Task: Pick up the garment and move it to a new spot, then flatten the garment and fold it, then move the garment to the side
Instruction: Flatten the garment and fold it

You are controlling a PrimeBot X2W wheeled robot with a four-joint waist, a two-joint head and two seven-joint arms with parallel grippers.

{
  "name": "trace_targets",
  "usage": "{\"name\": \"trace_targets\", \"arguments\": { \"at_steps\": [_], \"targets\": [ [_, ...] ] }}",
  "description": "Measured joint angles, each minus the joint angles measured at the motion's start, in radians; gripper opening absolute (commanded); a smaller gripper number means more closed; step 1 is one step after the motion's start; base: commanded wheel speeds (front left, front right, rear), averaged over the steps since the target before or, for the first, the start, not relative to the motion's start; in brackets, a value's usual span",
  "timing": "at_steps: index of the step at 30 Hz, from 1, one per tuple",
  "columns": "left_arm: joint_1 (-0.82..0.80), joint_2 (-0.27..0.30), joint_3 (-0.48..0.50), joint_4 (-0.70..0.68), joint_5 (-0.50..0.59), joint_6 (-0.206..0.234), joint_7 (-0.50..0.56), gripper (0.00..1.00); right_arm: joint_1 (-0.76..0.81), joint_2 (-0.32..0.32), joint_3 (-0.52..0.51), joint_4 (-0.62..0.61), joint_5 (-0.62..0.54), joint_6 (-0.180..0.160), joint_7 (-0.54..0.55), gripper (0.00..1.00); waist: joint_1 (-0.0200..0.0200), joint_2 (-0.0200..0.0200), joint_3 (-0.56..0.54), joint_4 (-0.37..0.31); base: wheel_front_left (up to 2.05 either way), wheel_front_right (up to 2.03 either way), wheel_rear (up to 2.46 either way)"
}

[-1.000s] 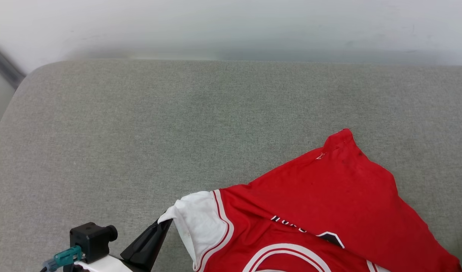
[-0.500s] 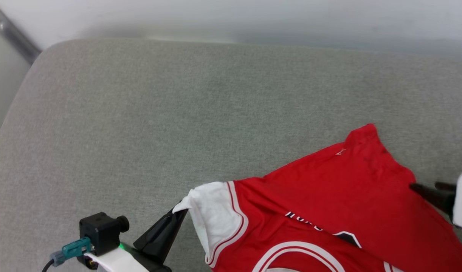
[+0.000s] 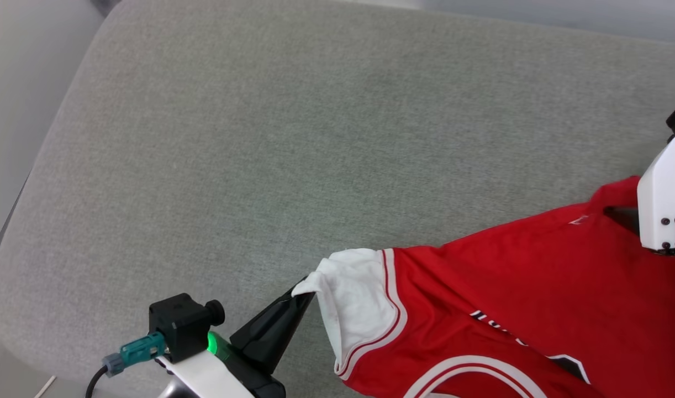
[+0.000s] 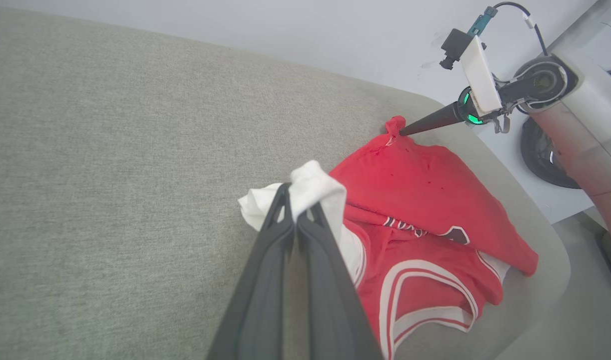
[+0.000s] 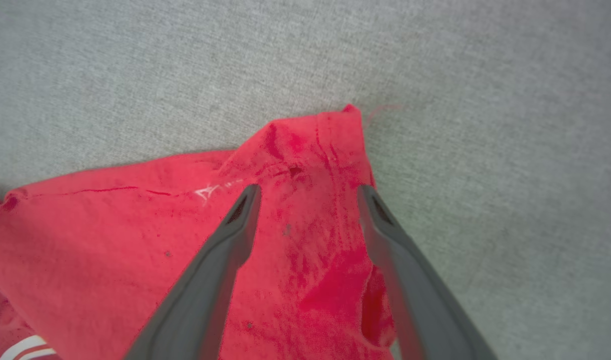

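The garment, a red T-shirt with white sleeves, lies crumpled on a grey cushion at the lower right of the head view. My left gripper is shut on the tip of its white sleeve; the left wrist view shows the sleeve bunched over the closed fingertips. My right gripper is open, its two fingers straddling the garment's far red corner, low over the cloth. In the left wrist view the right gripper points at that same corner.
The grey cushion stretches wide to the left and far side of the garment. Its rounded left edge drops to pale floor. In the left wrist view the cushion's corner lies just beyond the garment, with white machines with round dark doors behind.
The head camera has shifted, sliding the scene right. My right gripper has come in from the right and opened over the red corner. The left gripper keeps its hold on the sleeve.
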Motion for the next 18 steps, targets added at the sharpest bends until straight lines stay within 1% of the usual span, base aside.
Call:
{"name": "trace_targets", "arguments": {
  "at_steps": [3, 7, 11, 12, 13, 14, 15, 18],
  "targets": [
    [-0.014, -0.011, -0.011, 0.004, 0.004, -0.008, 0.0, 0.0, -0.017, -0.013, 0.006, 0.059, -0.019, 0.0, -0.018, 1.0, 0.0, 0.0, 0.025, 0.026, 0.0, 0.0, 0.0],
    [-0.029, -0.031, -0.02, 0.014, 0.007, -0.017, 0.001, 0.0, -0.04, -0.037, 0.021, 0.099, -0.035, 0.0, -0.036, 1.0, -0.0001, 0.0, 0.055, 0.055, 0.0, 0.0, 0.0],
    [-0.042, -0.045, -0.031, 0.031, 0.011, -0.028, 0.0, 0.0, -0.045, -0.054, 0.03, 0.125, -0.04, 0.0, -0.03, 1.0, -0.0002, 0.0, 0.077, 0.079, 0.0, 0.0, 0.0],
    [-0.044, -0.049, -0.034, 0.036, 0.011, -0.028, 0.0, 0.0, -0.045, -0.06, 0.035, 0.128, -0.04, 0.0, -0.027, 0.56, -0.0003, 0.0, 0.08, 0.084, 0.0, 0.0, 0.0],
    [-0.046, -0.052, -0.034, 0.04, 0.011, -0.029, 0.0, 0.0, -0.045, -0.065, 0.039, 0.131, -0.04, 0.0, -0.027, 0.25, -0.0004, 0.0, 0.081, 0.087, 0.0, 0.0, 0.0],
    [-0.05, -0.053, -0.034, 0.045, 0.011, -0.03, 0.0, 0.0, -0.045, -0.069, 0.046, 0.131, -0.039, 0.0, -0.031, 0.25, -0.0003, 0.0, 0.082, 0.089, 0.0, 0.0, 0.0],
    [-0.051, -0.054, -0.034, 0.049, 0.01, -0.033, -0.002, 0.0, -0.045, -0.073, 0.053, 0.133, -0.04, 0.0, -0.041, 0.0, -0.0003, 0.0, 0.08, 0.09, 0.0, 0.0, 0.0],
    [-0.053, -0.055, -0.034, 0.059, 0.009, -0.036, -0.005, 0.0, -0.046, -0.072, 0.054, 0.155, -0.036, 0.0, -0.083, 0.0, -0.0003, 0.0, 0.07, 0.088, 0.0, 0.0, 0.0]
  ]
}}
